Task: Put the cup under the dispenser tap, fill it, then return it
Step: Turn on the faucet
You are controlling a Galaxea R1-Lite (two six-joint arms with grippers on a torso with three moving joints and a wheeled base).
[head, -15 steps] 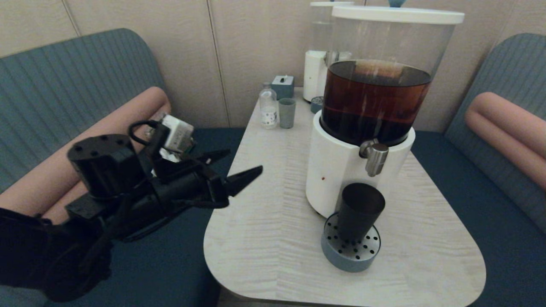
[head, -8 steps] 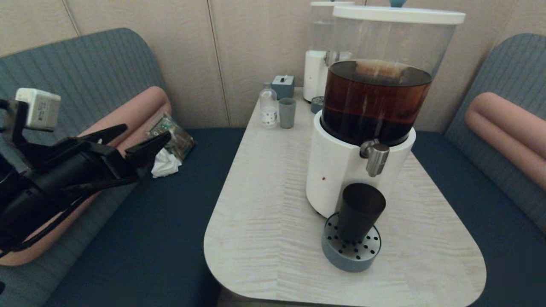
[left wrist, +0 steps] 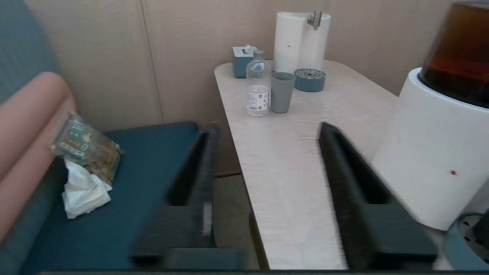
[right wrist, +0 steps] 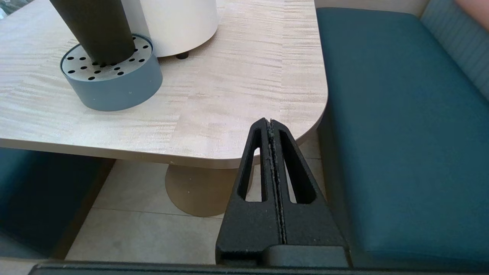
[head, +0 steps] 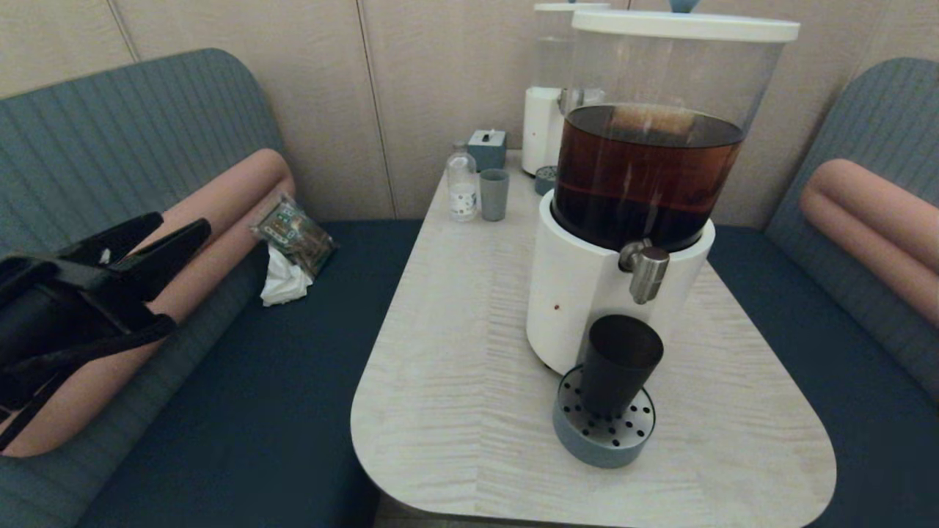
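Note:
The dark tumbler cup (head: 618, 364) stands upright on the grey perforated drip tray (head: 603, 433), directly below the steel dispenser tap (head: 645, 270) of the big brown-liquid dispenser (head: 645, 176). The same cup (right wrist: 93, 28) and its tray (right wrist: 110, 78) appear in the right wrist view. My left gripper (head: 180, 231) hangs open and empty over the left bench, well away from the table; in its wrist view the gripper (left wrist: 267, 128) frames the table edge. My right gripper (right wrist: 270, 122) is shut on nothing, low beside the table's near right corner, out of the head view.
At the table's far end stand a small water bottle (head: 461, 183), a grey-green cup (head: 493, 194), a blue tissue box (head: 487, 148) and a smaller white dispenser (head: 546, 88). A snack packet (head: 293, 233) and crumpled tissue (head: 282, 282) lie on the left bench.
My left arm has drawn back from beside the table's left edge, out over the bench toward the left edge of view, still open. The cup has stayed under the tap.

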